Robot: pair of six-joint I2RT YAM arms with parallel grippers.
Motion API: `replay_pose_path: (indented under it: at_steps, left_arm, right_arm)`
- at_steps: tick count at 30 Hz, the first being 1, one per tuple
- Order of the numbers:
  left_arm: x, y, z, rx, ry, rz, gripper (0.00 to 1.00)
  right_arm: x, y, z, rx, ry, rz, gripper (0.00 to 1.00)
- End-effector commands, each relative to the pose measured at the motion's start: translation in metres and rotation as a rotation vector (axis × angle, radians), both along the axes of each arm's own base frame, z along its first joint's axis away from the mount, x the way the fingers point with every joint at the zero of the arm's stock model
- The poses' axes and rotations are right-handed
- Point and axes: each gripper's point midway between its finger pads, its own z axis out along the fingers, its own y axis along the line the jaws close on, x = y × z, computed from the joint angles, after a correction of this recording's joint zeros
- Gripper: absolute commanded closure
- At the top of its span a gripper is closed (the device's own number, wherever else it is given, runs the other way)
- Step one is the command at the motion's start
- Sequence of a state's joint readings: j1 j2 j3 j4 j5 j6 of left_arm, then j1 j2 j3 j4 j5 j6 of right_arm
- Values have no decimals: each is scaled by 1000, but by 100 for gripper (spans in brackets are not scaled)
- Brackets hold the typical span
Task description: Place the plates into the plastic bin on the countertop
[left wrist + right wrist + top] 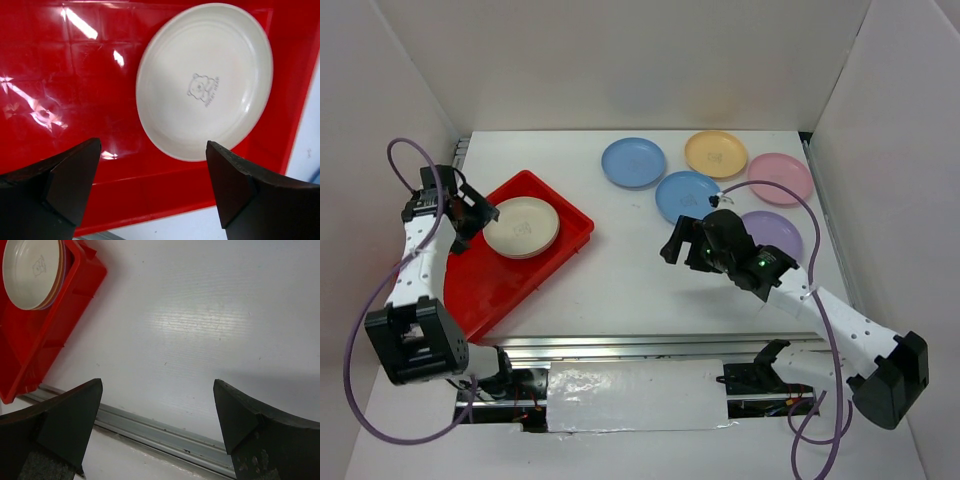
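- L gripper [153, 146]: jaws spread wide, nothing between them. Hangs low over the red bin [480, 290], just left of the cream plate [205, 80].
- Cream plate lies flat in the far end of the bin, bear print up. Near end of the bin is bare.
- Rt wrist view shows an orange-ish rim under the cream plate, so it prob tops a small stack. Can't tell how many are under it.
- R gripper [158, 385]: jaws spread, empty. It's over bare countertop [620, 280], between the bin and the loose plates, pointing left twd the bin.
- 5 plates are outside the bin, clustered far right on the countertop:
  - far blue plate [633, 162]
  - yellow-orange plate [716, 153]
  - pink plate [780, 178]
  - near blue plate [682, 192], just beside the R gripper
  - purple plate [780, 232], partly hidden by the R arm
- Progress, my read: part done, likely under half. The stack is in and 5 are left to move.
- Neither arm carries anything, so next step looks like a fresh pick. The purple plate is closest to the R arm.
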State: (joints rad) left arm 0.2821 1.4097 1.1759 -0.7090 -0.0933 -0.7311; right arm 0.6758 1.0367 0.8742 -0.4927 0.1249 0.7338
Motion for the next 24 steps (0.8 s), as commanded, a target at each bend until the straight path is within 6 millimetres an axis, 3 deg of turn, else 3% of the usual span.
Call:
replay_pose_path:
  at_steps: [1,2,3,5,6,8,9,10,11,12,13,15,16,17,19,20,21,22,23,24]
  left_arm:
    - [-6,-8,56,101,-119,-65,1]
    - [-13,-17,69,117,-160,-117,1]
    - [-19,-26,69,113,-174,-160,1]
    - [-26,-69,83,94,-260,-337,1]
    - [-32,-97,77,78,-252,-434,1]
    - [-43,-128,74,63,-260,-535,1]
    - [-54,-151,65,50,-235,-615,1]
    - [-58,-159,64,57,-238,-621,1]
    - [-63,-167,60,60,-232,-639,1]
    - [-72,-185,56,56,-226,-702,1]
    - [-77,-192,55,58,-228,-721,1]
    - [-88,-208,56,54,-243,-760,1]
    - [-93,-211,58,49,-255,-770,1]
    - [-96,-214,59,44,-262,-775,1]
    - [-105,-220,61,43,-278,-806,1]
    - [-108,-220,61,42,-276,-810,1]
    - [-111,-222,63,53,-282,-824,1]
    - [-114,-222,64,58,-285,-827,1]
    - [-117,-221,65,64,-282,-833,1]
    - [-118,-221,68,75,-289,-837,1]
  right_arm:
    - [12,-2,1,15,-23,-23,0]
    - [17,-9,2,23,-24,-70,0]
    - [19,-16,-3,24,-18,-109,0]
    - [28,-38,2,46,-40,-221,0]
    - [32,-44,2,57,-54,-246,0]
    - [44,-57,3,54,-61,-288,0]
    - [58,-73,8,47,-65,-345,0]
    - [74,-89,3,9,-35,-402,0]
    - [76,-88,-8,-10,-4,-404,0]
    - [90,-105,-6,-28,3,-474,0]
    - [101,-112,-24,-63,55,-505,0]
    - [124,-133,-28,-63,71,-595,0]
    - [132,-136,-48,-83,127,-613,0]
    - [146,-137,-41,-65,112,-624,0]
    - [162,-144,-62,-115,162,-647,1]
    - [177,-142,-52,-122,139,-644,1]
    - [182,-143,-57,-147,155,-639,2]
    - [189,-146,-79,-192,203,-641,2]
    - [199,-148,-72,-213,201,-634,3]
    - [204,-149,-80,-230,221,-630,3]
